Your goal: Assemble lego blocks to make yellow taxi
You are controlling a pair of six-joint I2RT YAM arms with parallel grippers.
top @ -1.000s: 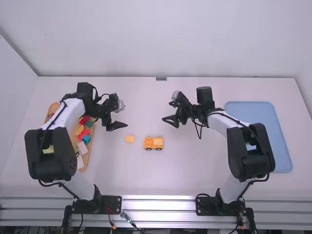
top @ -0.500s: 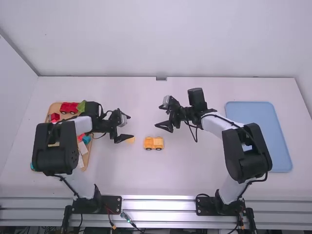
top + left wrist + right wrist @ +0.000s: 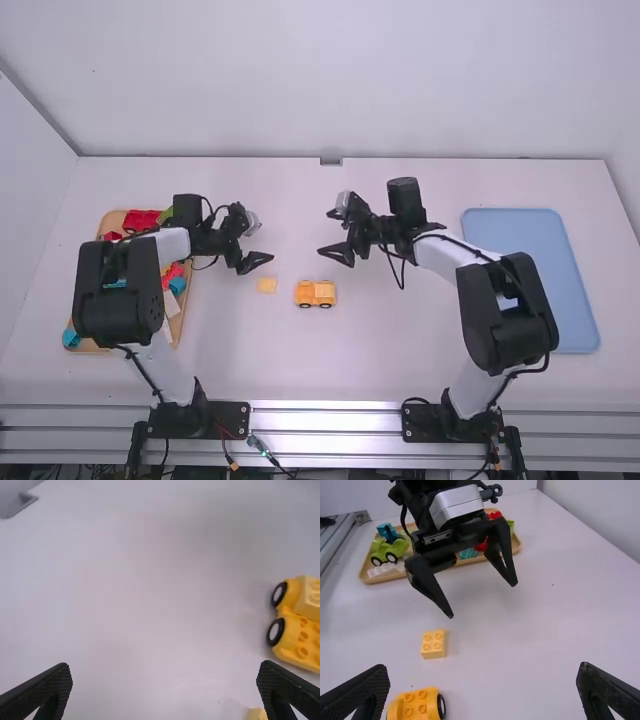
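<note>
My left gripper [image 3: 262,243] is open above the table, just beyond the small yellow block [image 3: 267,285]. Across from it, my right gripper [image 3: 326,232] hangs open beyond the yellow car [image 3: 315,293]. The block lies apart, left of the car. In the left wrist view, nothing is between the left gripper's [image 3: 165,674] fingers; the car [image 3: 295,637] carries a paler block [image 3: 311,599] on one end. The right wrist view has the right gripper [image 3: 484,674] empty, with the loose block [image 3: 434,644] and part of the car [image 3: 417,705] beyond it.
A wooden tray [image 3: 178,325] with red, green, blue and white pieces stands at the left, partly under the left arm. A blue tray [image 3: 540,270] lies at the right, beside the right arm.
The left arm came lower, its gripper passing close to the loose block and then moving slightly off it. My right gripper shifted left, then held nearly still. Block and car stayed put.
</note>
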